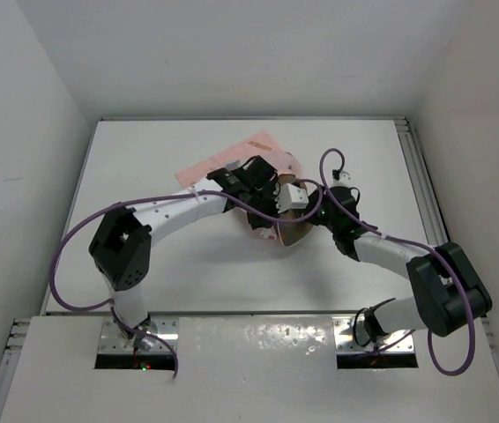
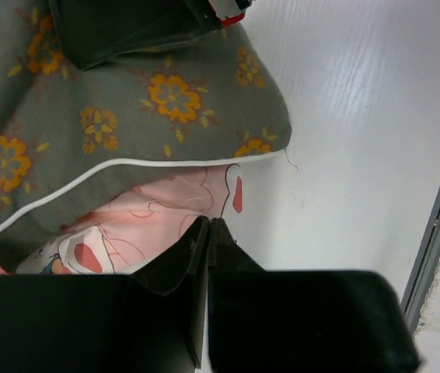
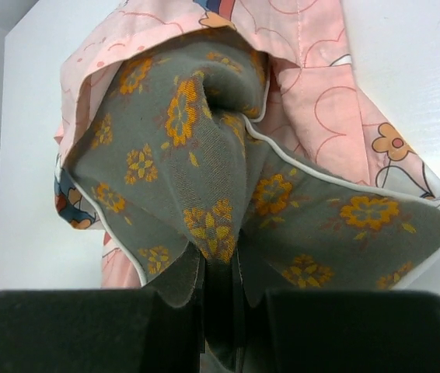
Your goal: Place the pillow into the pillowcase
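Observation:
The olive-brown pillow (image 3: 204, 155) with orange flowers and pale piping is bunched up, its far end inside the mouth of the pink pillowcase (image 3: 321, 101). My right gripper (image 3: 220, 268) is shut on a fold of the pillow's near end. In the left wrist view the pillow (image 2: 127, 132) lies over the pillowcase (image 2: 158, 217). My left gripper (image 2: 208, 225) is shut, its tips at the pillowcase's lower edge, pinching it. In the top view both grippers, left (image 1: 274, 204) and right (image 1: 304, 214), meet at mid-table over the pillow (image 1: 289, 234). The pillowcase (image 1: 232, 163) stretches back-left.
The white table (image 1: 144, 264) has walls close on three sides. A metal rail (image 2: 438, 225) runs along the table's right edge. Purple cables (image 1: 73, 238) loop beside both arms. A dark part of the right gripper (image 2: 127, 23) rests on the pillow.

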Tool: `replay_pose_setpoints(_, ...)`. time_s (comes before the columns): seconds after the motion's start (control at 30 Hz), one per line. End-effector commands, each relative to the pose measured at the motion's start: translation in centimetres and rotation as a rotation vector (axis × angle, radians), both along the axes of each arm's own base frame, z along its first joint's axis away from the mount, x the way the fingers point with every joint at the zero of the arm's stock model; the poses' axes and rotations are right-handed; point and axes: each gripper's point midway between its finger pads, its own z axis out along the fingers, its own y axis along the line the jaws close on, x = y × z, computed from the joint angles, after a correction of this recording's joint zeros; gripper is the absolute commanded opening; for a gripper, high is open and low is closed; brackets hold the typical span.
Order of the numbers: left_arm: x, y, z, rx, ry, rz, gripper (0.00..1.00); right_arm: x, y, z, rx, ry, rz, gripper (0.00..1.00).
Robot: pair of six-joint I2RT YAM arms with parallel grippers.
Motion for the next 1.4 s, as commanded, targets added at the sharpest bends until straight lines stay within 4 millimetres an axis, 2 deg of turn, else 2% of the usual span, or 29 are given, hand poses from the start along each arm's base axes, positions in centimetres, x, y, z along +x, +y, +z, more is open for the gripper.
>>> replay_pose_setpoints(0.0,-2.2,-2.0,2.3,-0.077,0.067,-0.064,0.00,2.2,-0.3,4.1,0.041,-0.143,-0.067,0.00)
replay_pose_setpoints(0.13,-2.9,-3.3,5.3,-0.149,0.099,-0.095,0.00,2.0,-0.6,4.3,0.000,-0.151,-0.076,0.00)
replay_pose_setpoints(0.23,-3.7,-3.6,6.1,-0.174,0.125,-0.120,0.00,1.9,-0.7,4.2,-0.009,-0.147,-0.080,0.00)
replay_pose_setpoints(0.3,-3.4,-3.6,5.5,-0.167,0.116,-0.108,0.00,1.7,-0.6,4.0,-0.015,-0.143,-0.075,0.00)
replay_pose_setpoints(0.33,-2.9,-3.0,4.2,-0.129,0.105,-0.070,0.00,1.7,-0.5,3.9,-0.021,-0.142,-0.066,0.00)
replay_pose_setpoints(0.43,-1.5,-2.3,2.7,-0.079,0.064,0.023,0.00,1.3,-0.2,3.5,-0.048,-0.136,-0.042,0.00)
replay_pose_setpoints(0.47,-1.4,-2.2,2.6,-0.074,0.058,0.022,0.01,1.1,-0.2,3.2,-0.058,-0.130,-0.039,0.00)
replay_pose_setpoints(0.5,-1.4,-2.1,2.6,-0.071,0.057,0.021,0.05,0.9,-0.2,2.9,-0.066,-0.125,-0.030,0.00)
replay_pose_setpoints(0.53,-1.5,-2.1,2.8,-0.074,0.055,0.017,0.15,0.5,0.0,2.6,-0.065,-0.118,-0.010,0.00)
replay_pose_setpoints(0.6,-1.3,-2.4,3.4,-0.088,0.049,0.014,0.24,0.1,0.7,2.4,-0.061,-0.117,0.034,0.00)
replay_pose_setpoints(0.63,-1.1,-2.5,3.6,-0.093,0.047,0.016,0.35,-0.2,1.2,2.2,-0.053,-0.110,0.068,0.00)
replay_pose_setpoints(0.67,-0.9,-2.6,3.8,-0.099,0.048,0.023,0.39,-0.4,1.4,2.0,-0.057,-0.106,0.088,0.00)
replay_pose_setpoints(0.77,1.0,-2.8,5.8,-0.165,0.055,0.080,0.51,-0.9,2.0,1.7,-0.054,-0.104,0.137,0.00)
replay_pose_setpoints(0.9,5.8,-1.6,7.9,-0.253,0.059,0.252,0.60,-1.5,2.5,1.9,-0.038,-0.122,0.183,0.00)
replay_pose_setpoints(0.97,8.4,-0.9,8.2,-0.273,0.023,0.341,0.60,-1.7,2.7,2.1,-0.038,-0.132,0.200,0.00)
replay_pose_setpoints(1.0,10.3,0.0,7.8,-0.253,-0.010,0.407,0.59,-1.9,2.7,1.8,-0.042,-0.127,0.205,0.00)
replay_pose_setpoints(1.1,13.0,1.5,6.1,-0.184,-0.070,0.508,0.57,-2.1,2.7,1.7,-0.036,-0.123,0.211,0.00)
replay_pose_setpoints(1.2,13.3,1.5,4.8,-0.153,-0.069,0.488,0.57,-2.3,2.7,1.5,-0.037,-0.121,0.218,0.00)
replay_pose_setpoints(1.37,12.1,-0.4,2.8,-0.152,-0.004,0.392,0.63,-2.5,2.5,1.2,-0.036,-0.113,0.206,0.00)
